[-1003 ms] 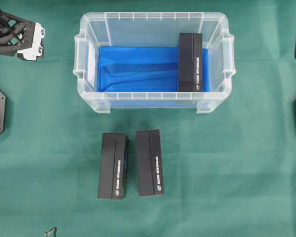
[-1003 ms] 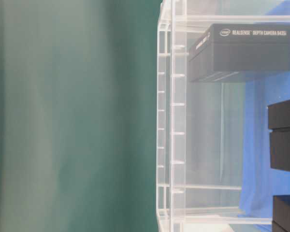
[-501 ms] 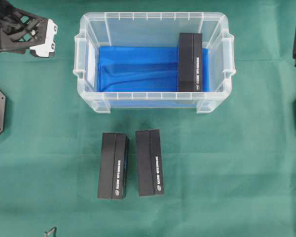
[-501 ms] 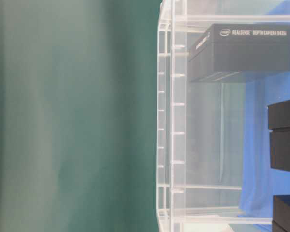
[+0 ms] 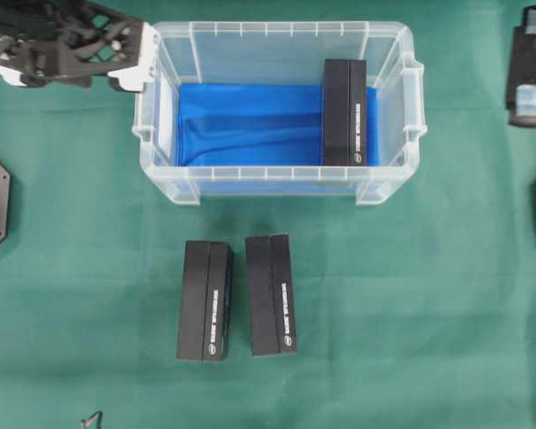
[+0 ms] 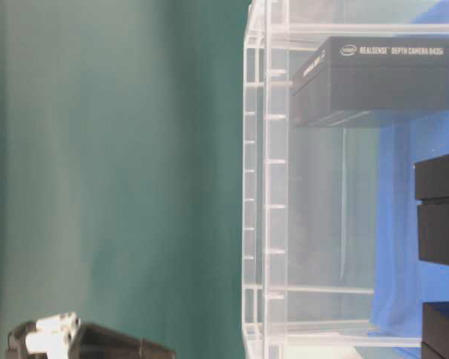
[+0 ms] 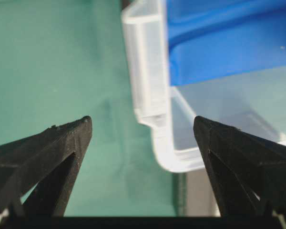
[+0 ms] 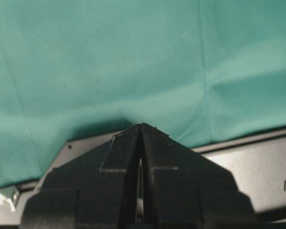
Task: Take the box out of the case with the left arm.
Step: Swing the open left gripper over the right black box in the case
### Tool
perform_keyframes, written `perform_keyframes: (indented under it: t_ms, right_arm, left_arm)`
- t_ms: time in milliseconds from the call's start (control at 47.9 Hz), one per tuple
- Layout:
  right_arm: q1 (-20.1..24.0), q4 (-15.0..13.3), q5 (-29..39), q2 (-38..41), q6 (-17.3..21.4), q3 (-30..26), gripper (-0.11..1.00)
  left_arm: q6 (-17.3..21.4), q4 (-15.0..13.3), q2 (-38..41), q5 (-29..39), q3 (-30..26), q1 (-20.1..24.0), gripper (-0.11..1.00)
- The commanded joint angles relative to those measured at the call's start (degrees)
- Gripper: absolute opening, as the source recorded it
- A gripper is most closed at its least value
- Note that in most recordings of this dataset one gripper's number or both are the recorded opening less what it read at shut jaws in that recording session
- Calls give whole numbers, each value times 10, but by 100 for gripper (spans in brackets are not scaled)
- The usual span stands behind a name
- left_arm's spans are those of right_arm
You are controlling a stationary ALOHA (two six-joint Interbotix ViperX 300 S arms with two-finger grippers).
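A: Left gripper sits at the case's back-left corner, jaws spread wide with nothing between them. From the left wrist view, its fingers straddle the tub's rimmed corner.

B: And inside the case?

A: Blue cloth covers the bottom. One black box stands on edge at the right end, against the right wall. The table-level view shows white lettering on its face.

B: Anything outside it?

A: Two more black boxes lie side by side on the green bench, near the front edge and just apart from each other, clear of the case.

B: And on the far right?

A: Right gripper hangs near the back-right corner of the bench, well away from the case. Its wrist view shows the fingers pressed together, gripping nothing.
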Motion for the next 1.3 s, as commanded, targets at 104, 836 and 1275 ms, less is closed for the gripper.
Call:
perform_keyframes:
  t_ms: [104,836,1275]
  right_arm:
    - [0,-1,-12,4,1,-9,0]
    - [0,-1,34,-15,0,-4,0]
    - [0,1,54,-26,0,-2,0]
  left_arm:
    - [-15,0,50,-2,-76,-22,90]
    - [-27,0,284,16,-364,-68,90]
    - [-25,0,389,17,-476,-80,90]
